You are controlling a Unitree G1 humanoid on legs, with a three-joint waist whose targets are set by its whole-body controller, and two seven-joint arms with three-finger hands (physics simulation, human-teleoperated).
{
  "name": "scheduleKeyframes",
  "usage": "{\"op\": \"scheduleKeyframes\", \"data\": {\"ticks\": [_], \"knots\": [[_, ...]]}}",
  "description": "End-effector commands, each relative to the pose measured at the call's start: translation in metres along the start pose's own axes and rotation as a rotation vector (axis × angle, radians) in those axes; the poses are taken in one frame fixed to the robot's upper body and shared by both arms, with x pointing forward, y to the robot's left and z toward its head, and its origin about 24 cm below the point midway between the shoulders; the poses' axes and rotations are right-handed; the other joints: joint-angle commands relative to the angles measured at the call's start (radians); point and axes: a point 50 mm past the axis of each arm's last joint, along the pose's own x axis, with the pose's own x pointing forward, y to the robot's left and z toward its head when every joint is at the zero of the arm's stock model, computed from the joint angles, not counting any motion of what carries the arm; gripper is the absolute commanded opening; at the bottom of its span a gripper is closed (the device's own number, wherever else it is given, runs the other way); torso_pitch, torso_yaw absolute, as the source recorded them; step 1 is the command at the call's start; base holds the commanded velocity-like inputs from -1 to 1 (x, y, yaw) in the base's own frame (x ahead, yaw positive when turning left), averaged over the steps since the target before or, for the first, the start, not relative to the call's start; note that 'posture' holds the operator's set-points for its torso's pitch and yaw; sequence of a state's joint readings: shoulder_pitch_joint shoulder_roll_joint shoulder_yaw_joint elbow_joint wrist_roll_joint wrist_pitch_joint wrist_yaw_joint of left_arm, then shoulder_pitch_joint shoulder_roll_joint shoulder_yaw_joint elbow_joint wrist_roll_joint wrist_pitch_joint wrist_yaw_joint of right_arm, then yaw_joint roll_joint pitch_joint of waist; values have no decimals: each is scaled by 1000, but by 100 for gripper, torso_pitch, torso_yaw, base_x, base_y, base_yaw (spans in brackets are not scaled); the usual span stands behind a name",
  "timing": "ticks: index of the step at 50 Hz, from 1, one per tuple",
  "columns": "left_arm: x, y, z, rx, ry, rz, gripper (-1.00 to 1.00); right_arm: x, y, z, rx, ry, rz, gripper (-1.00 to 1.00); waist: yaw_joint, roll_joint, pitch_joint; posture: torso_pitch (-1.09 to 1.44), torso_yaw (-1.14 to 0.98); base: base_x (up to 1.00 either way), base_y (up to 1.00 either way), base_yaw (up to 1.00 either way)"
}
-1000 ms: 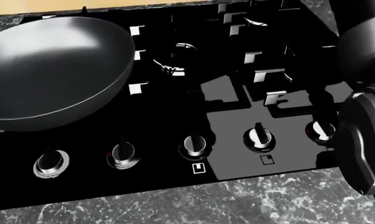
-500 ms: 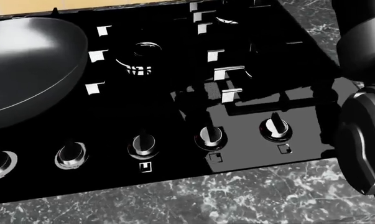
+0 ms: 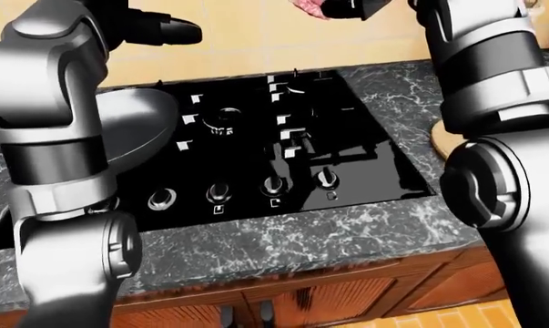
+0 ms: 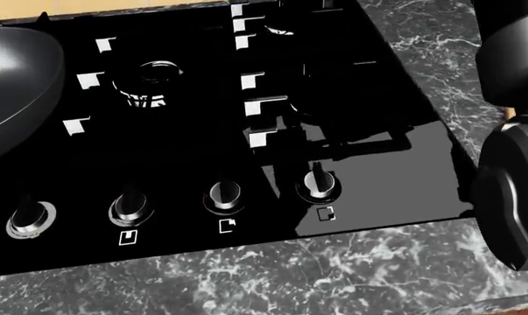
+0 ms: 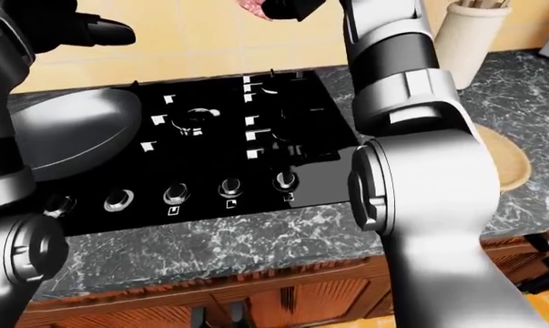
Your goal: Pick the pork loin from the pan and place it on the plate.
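Observation:
My right hand is raised high above the black stove, at the top edge of both eye views, and is shut on the pink pork loin. The hand and the meat are partly cut off by the picture's edge. The dark grey pan sits on the stove's left side and looks empty; its rim also shows in the head view. The tan plate lies on the counter right of the stove, partly hidden behind my right arm. My left hand hovers open above the pan, holding nothing.
A row of knobs runs along the stove's lower edge. A cream utensil holder stands at the top right by the wall. The dark marble counter surrounds the stove, with wooden cabinet doors below. My right arm fills the head view's right edge.
The whole head view has shifted: the stove, knobs and pan slide left in the picture, so the camera has turned right. More counter shows at the right.

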State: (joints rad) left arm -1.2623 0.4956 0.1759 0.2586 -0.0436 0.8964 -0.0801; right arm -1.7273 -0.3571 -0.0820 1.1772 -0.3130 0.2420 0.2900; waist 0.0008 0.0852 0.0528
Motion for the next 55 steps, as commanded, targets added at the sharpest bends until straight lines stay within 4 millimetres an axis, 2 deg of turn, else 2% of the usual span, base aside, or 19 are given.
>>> {"op": "scheduleKeyframes", "data": {"ticks": [1,6,12,14,16,17,18,27,29,31,32,33,34,40,42,45,46,47,55], "knots": [[-4,6,17,0,-72,24,100,-6,-12,34,-10,-131,-45,-100,-3,22,-37,0,0,0,-23,0],[-4,7,18,-2,-74,26,100,-6,-11,36,-10,-134,-43,-100,-10,-4,-53,0,0,0,-23,0],[-3,4,18,0,-74,21,100,-6,-13,32,-7,-128,-47,-100,-5,-58,-40,0,0,0,-23,0],[-4,5,18,0,-74,23,100,-6,-13,33,-7,-129,-47,-100,1,-96,-42,0,0,0,-24,0],[-4,5,19,1,-76,23,100,-7,-14,33,-6,-130,-47,-100,3,-179,-59,0,0,0,-25,0],[-4,5,19,0,-76,23,100,-7,-14,34,-6,-130,-49,-100,4,-122,-41,0,0,0,-25,0],[-4,4,19,1,-76,21,100,-7,-14,33,-5,-129,-49,-100,7,-133,-46,0,0,0,-26,0],[-6,5,18,1,-75,21,100,-6,-12,36,-8,-133,-45,-100,9,-43,-34,0,0,0,-26,0],[-6,5,19,0,-76,22,100,-7,-13,37,-10,-134,-46,-100,4,-17,-35,0,0,0,-27,0],[-6,5,19,1,-76,21,100,-7,-13,37,-9,-134,-46,-100,-2,34,-48,0,0,0,-26,0],[-6,5,19,1,-76,21,100,-7,-13,37,-9,-134,-46,-100,0,-8,-41,0,0,0,-27,0],[-6,4,19,1,-77,20,100,-7,-12,37,-9,-134,-44,-100,-8,13,-47,0,0,0,-26,0],[-6,5,19,1,-77,20,100,-7,-12,36,-9,-134,-44,-100,-9,11,-52,0,0,0,-27,0],[-6,4,19,3,-77,20,100,-7,-13,37,-10,-133,-44,-100,-8,-38,-42,0,0,0,-27,0],[-6,4,20,4,-79,19,100,-7,-13,38,-10,-136,-44,-100,-4,-69,-41,0,0,0,-28,0],[-6,3,21,4,-80,18,100,-7,-13,38,-9,-136,-44,-100,12,-147,-61,0,0,0,-28,0],[-6,3,21,4,-81,18,100,-7,-13,38,-9,-136,-44,-100,2,-125,-45,0,0,0,-28,0],[-6,3,21,4,-81,18,100,-7,-13,39,-9,-138,-44,-100,6,-126,-41,0,0,0,-28,0],[-7,2,20,5,-80,15,100,-7,-13,38,-8,-137,-43,-100,9,-43,-31,0,0,0,-29,0]]}}
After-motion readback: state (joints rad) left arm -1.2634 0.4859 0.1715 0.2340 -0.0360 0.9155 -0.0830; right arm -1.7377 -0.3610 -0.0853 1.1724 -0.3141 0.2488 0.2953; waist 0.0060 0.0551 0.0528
